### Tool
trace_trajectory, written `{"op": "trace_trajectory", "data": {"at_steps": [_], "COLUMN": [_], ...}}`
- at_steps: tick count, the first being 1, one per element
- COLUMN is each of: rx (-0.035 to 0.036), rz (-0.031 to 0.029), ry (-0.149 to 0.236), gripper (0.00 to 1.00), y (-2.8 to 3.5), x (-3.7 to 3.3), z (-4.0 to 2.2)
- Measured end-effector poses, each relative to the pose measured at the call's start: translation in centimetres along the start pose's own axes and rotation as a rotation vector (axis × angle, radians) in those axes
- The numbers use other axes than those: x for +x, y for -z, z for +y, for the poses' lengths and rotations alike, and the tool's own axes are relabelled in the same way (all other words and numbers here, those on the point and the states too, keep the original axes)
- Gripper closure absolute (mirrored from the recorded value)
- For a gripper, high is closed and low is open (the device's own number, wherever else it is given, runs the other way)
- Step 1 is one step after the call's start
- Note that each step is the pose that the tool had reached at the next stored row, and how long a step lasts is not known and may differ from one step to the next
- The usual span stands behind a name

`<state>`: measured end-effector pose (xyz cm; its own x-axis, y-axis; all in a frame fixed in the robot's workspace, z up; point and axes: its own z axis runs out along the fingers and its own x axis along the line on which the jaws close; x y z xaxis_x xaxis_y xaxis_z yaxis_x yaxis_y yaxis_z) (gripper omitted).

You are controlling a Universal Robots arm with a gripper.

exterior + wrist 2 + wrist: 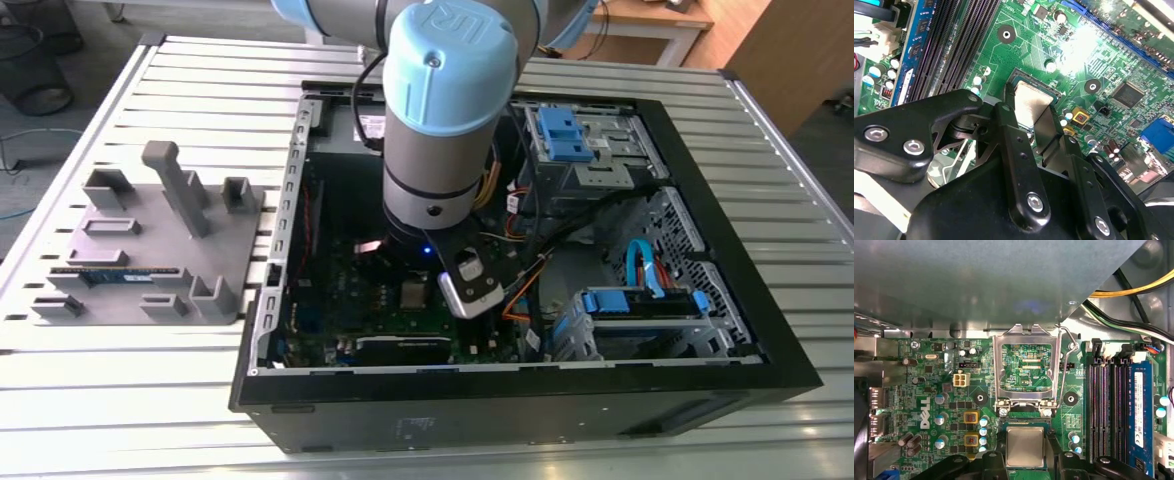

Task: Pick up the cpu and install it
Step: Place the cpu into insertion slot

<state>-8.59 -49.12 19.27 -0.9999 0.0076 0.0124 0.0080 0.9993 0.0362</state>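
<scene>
The jaws are closed narrowly on the cpu, pinching two opposite edges. The silver chip lies flat between them, at the motherboard socket, whose load frame stands hinged open just beyond the jaws, giving clearance.

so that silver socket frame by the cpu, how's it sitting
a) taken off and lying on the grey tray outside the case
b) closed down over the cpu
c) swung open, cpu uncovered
c: in the first wrist view the socket frame is swung back on its hinge, and the cpu lies bare just past that hinge with its silver top uncovered.
</scene>
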Motion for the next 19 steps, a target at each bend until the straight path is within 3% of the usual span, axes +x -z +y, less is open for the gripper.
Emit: {"op": "trace_trajectory", "data": {"at_steps": [13, 15, 16, 19], "rx": [-0.0005, -0.0005, -0.0005, -0.0004], "rz": [-0.0009, -0.0010, -0.0010, -0.0010], "ry": [0.000, 0.000, 0.000, 0.000], "gripper": [0.60, 0.58, 0.53, 0.53], "y": [0.20, 0.20, 0.20, 0.17], "x": [-0.02, -0.02, -0.02, -0.02], "z": [0.02, 0.02, 0.02, 0.01]}}
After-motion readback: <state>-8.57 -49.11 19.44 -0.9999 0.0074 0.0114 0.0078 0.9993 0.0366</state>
